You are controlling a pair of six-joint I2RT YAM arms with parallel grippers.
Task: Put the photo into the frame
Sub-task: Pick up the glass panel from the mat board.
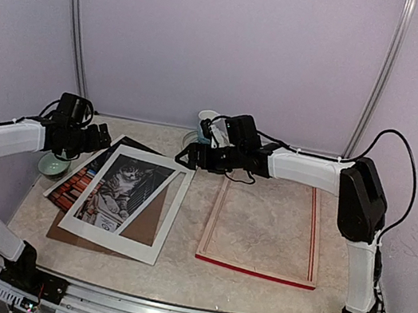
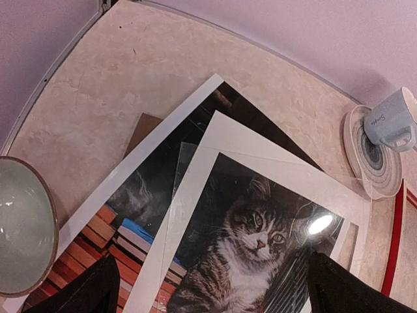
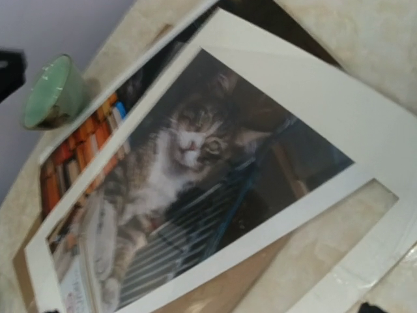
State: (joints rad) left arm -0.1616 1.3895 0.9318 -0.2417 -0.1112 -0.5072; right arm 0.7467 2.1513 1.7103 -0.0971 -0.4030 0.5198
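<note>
The left gripper (image 2: 214, 277) hangs above the photo (image 2: 130, 225), its fingers (image 2: 85, 293) spread wide and holding nothing. The right gripper (image 1: 186, 155) hovers at the far corner of the white mat (image 1: 109, 242) — it is wide open. The photo lies face up under that mat, partly over a brown board (image 1: 144, 225), left of the frame (image 1: 254, 269) — which lies pale wood side up.

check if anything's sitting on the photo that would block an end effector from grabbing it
Yes. The white mat board lies on top of the photo, covering only a band of it; its left strip with the books and its dark back edge stick out. Nothing visible lies inside the frame.
</note>
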